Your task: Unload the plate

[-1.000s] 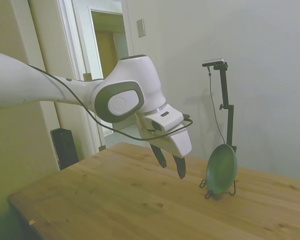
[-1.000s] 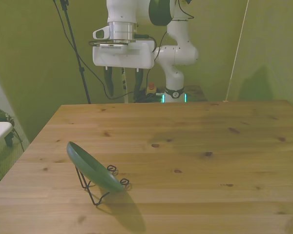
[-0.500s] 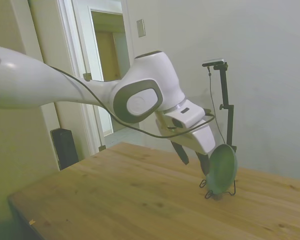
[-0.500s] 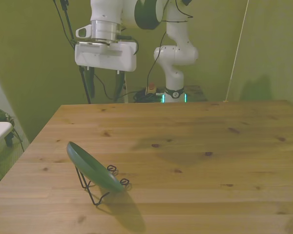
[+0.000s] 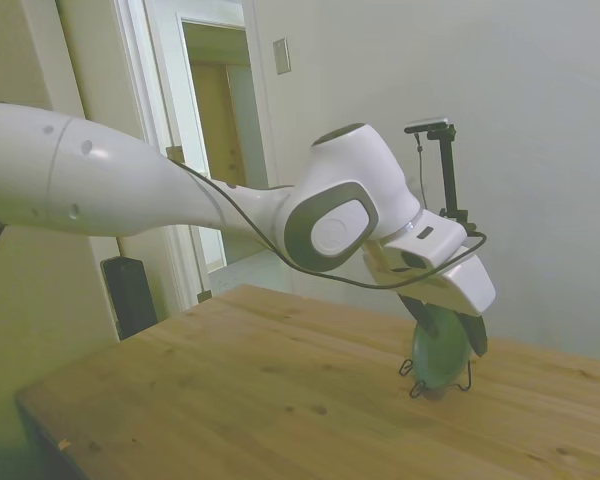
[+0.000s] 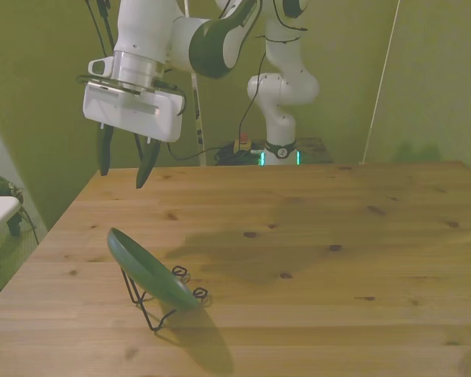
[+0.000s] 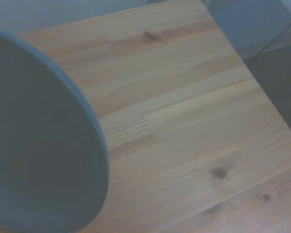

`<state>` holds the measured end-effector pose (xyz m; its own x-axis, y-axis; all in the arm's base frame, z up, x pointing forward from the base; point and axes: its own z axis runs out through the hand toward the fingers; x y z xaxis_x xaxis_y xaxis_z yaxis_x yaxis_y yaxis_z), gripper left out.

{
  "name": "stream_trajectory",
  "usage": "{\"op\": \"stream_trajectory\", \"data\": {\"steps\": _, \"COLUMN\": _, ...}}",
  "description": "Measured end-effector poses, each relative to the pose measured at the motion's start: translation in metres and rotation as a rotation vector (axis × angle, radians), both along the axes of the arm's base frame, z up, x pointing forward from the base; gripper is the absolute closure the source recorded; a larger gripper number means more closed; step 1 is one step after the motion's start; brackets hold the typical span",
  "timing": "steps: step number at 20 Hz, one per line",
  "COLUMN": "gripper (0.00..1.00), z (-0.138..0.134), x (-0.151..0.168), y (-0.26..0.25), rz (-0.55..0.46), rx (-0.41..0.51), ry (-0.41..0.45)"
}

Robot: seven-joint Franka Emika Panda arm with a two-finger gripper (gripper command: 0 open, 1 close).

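Plate (image 6: 151, 272) sits tilted in wire stand (image 6: 153, 302) on table (image 6: 314, 236), untouched; gripper (image 6: 124, 166) hovers at approx 12 o'clock from it, fingers apart, holding nothing. Grasp & lift-out both left to do.

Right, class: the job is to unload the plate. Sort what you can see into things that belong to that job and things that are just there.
Belongs to the job:
- the plate, leaning tilted in its stand
- the wire stand holding it
- the gripper, above the plate, jaws open

Just there:
- the wooden table
- the doorway behind, in the side view
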<state>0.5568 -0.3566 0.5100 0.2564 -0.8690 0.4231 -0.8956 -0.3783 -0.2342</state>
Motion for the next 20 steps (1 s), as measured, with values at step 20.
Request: {"op": "stream_trajectory", "data": {"steps": 20, "gripper": 0.00, "z": -0.032, "x": 0.088, "y": 0.023, "rz": 0.088, "rx": -0.051, "ry": -0.022}}
